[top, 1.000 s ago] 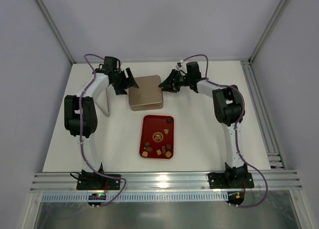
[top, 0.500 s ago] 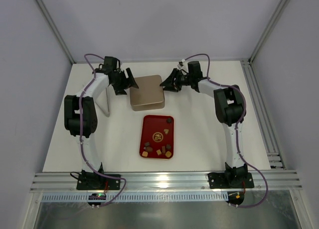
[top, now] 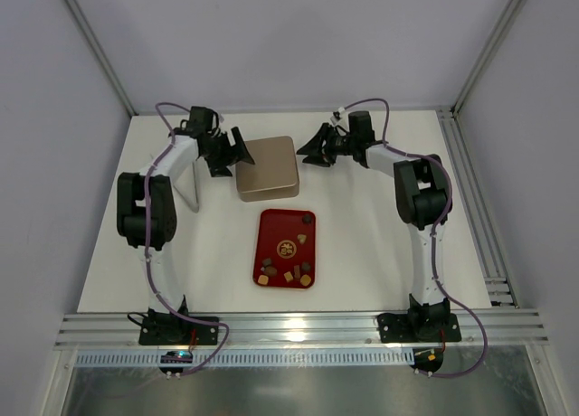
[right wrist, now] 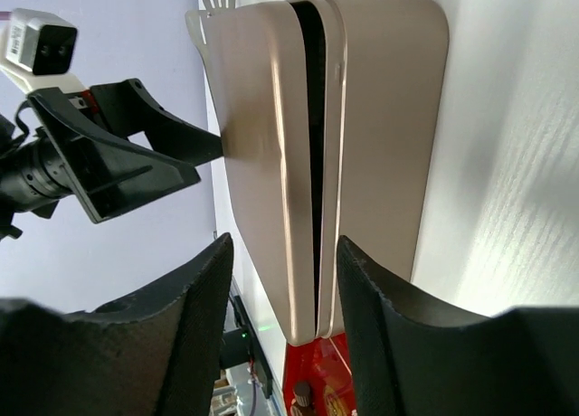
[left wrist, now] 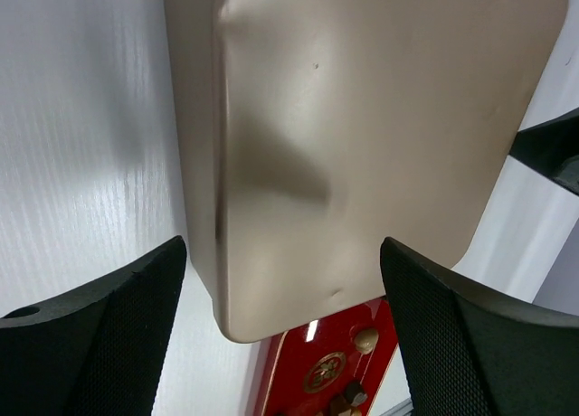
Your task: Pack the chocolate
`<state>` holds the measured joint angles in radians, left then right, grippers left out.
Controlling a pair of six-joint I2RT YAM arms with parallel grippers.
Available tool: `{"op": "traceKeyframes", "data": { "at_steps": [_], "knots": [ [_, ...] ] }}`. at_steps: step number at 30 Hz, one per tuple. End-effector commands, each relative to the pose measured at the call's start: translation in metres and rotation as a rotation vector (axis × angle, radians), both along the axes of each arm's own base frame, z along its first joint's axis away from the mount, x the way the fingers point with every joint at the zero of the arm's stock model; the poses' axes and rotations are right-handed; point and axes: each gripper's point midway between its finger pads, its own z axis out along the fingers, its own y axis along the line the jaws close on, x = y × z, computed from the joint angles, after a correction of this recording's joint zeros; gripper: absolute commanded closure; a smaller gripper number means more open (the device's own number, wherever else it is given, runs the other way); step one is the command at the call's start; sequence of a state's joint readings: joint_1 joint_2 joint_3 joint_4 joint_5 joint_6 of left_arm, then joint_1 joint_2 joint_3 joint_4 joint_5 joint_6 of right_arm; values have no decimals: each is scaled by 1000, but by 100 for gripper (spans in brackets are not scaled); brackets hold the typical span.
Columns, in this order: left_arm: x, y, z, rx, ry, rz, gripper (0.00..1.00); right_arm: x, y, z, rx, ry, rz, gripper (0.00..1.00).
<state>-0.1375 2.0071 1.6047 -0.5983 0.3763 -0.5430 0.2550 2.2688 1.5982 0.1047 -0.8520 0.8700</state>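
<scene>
L gripper (top: 232, 154) sits at 9 o'clock of the tin (top: 267, 167), jaws wide apart, nothing in them. L wrist view: tin corner lies btwn the fingers (left wrist: 99, 335), no contact visible. Tin has its lid (right wrist: 258, 145) on, w/ a dark seam btwn lid and base along the side. Red tray (top: 271, 226) at 6 o'clock of tin, near but apart. Chocolate (top: 289, 275) lies on the tray: most pcs at its 6 o'clock end, one dark pc at the 1 o'clock corner. R gripper (top: 310, 148) at 2 o'clock of tin, just beside its edge, jaws part-way apart, empty.
</scene>
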Motion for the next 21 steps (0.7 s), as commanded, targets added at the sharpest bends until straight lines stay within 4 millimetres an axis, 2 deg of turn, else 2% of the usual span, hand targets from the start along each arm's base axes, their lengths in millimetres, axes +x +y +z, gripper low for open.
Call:
{"op": "traceKeyframes", "data": {
  "at_steps": [1,12,21],
  "knots": [
    [-11,-7,7,-44,-12,-23,14,4,1,36,12,-99,1,47],
    [-40,-14,10,-111,25,-31,13,5,13,26,-63,-138,37,35],
    [-45,-26,17,-210,30,-27,13,1,23,18,-70,-136,58,32]
  ]
}}
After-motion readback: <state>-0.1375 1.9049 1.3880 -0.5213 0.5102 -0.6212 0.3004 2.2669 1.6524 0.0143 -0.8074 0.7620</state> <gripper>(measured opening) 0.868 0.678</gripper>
